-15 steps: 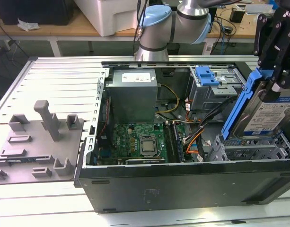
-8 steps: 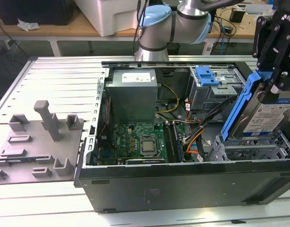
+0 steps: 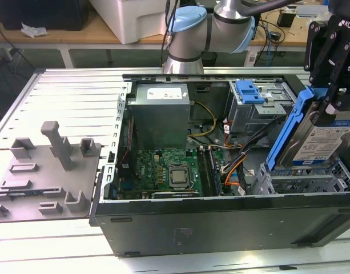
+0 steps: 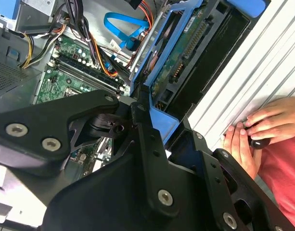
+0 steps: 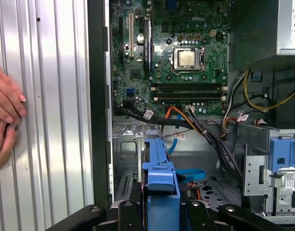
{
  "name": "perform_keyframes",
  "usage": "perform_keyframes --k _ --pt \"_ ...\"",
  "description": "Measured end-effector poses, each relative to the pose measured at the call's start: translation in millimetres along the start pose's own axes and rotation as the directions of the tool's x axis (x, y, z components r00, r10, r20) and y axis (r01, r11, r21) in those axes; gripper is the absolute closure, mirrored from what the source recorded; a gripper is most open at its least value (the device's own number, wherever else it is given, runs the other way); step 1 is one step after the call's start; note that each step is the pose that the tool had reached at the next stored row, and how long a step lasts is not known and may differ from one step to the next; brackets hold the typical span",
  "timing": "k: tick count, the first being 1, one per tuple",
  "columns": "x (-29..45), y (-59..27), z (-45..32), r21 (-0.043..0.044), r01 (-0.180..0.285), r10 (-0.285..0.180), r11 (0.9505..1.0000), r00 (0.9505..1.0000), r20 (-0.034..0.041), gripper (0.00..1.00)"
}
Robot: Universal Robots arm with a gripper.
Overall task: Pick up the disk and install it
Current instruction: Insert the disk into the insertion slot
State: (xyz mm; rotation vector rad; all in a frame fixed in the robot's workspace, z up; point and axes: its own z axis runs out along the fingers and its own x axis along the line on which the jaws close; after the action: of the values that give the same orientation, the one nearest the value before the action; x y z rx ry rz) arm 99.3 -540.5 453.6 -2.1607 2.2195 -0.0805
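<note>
My gripper (image 3: 329, 105) is shut on the disk (image 3: 318, 141), a silver drive with a white-and-blue label in a blue carrier. The disk hangs tilted, its lower end just above the metal drive cage (image 3: 303, 181) at the front corner of the open computer case, on the exterior view's right. In the second wrist view the disk (image 4: 178, 62) shows its green circuit side, with a black finger (image 4: 146, 139) pressed on the carrier frame. The first wrist view looks down the carrier's blue edge (image 5: 159, 168) toward the bay floor (image 5: 130, 159).
The open case holds a motherboard (image 3: 169, 165), a power supply (image 3: 160, 111), loose cables (image 3: 234, 162) and a second cage with a blue latch piece (image 3: 249, 91). A grey fixture plate (image 3: 43, 171) lies on the exterior view's left. A person's hands (image 5: 5, 106) rest on the ribbed table beside the case.
</note>
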Motion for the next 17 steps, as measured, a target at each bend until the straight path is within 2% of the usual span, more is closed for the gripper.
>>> perform_keyframes --k 17 --pt "0.3 0.3 4.6 0.0 0.0 0.0 1.0 1.0 0.0 0.63"
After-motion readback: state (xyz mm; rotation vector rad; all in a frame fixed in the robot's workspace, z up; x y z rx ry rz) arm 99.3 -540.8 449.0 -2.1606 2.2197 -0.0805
